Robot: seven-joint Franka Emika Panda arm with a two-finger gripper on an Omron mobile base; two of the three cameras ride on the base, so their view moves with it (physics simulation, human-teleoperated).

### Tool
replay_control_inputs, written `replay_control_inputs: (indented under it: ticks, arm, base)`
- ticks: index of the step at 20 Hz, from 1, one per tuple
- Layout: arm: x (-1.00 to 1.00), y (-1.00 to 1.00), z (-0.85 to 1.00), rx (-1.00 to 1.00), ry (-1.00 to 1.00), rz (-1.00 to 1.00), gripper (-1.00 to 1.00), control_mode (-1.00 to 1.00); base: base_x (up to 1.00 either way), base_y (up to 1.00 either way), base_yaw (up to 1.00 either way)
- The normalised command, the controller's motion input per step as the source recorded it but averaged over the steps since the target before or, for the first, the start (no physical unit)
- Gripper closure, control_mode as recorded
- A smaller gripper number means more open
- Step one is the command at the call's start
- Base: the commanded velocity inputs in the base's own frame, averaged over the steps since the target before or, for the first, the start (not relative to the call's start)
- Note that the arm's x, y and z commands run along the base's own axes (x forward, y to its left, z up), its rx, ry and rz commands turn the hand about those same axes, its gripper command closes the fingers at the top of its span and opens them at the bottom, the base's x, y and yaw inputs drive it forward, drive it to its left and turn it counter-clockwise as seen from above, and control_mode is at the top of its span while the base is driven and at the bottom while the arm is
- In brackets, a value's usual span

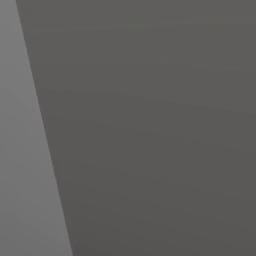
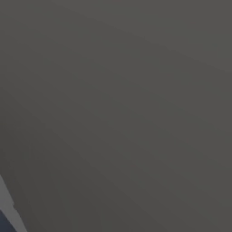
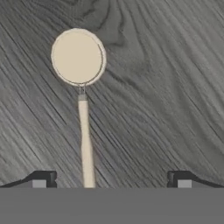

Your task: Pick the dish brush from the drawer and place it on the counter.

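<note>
Of the robot's body, two small dark finger tips (image 3: pixel 46 178) rise in the hand view, one at each lower side. Each is a blocky, near-black piece with a squared upper edge and a sloping outer shoulder. Set into each is a small pale grey rectangular pad, lighter than the housing around it. No cables, screws or markings can be made out on them.

Dish brush (image 3: pixel 83 100) lies on grey wood-grain floor (image 3: pixel 166 87), handle between the spread gripper (image 3: pixel 111 179) fingertips
</note>
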Motion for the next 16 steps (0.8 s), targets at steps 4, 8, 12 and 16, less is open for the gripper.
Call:
replay_control_inputs:
  ticks: [4, 8, 12, 16]
  arm:
    - [0.05, 0.0, -0.41, 0.0, 0.0, 0.0, -1.0, -1.0]
    - [0.12, 0.04, -0.51, 0.0, 0.0, 0.0, -1.0, -1.0]
    - [0.25, 0.16, -0.71, 0.0, 0.0, 0.0, -1.0, -1.0]
    - [0.24, 0.19, -0.84, -0.02, 0.04, 0.0, 1.0, -1.0]
  base:
    - [0.0, 0.0, 0.0]
    - [0.0, 0.0, 0.0]
    - [0.0, 0.0, 0.0]
    - [0.0, 0.0, 0.0]
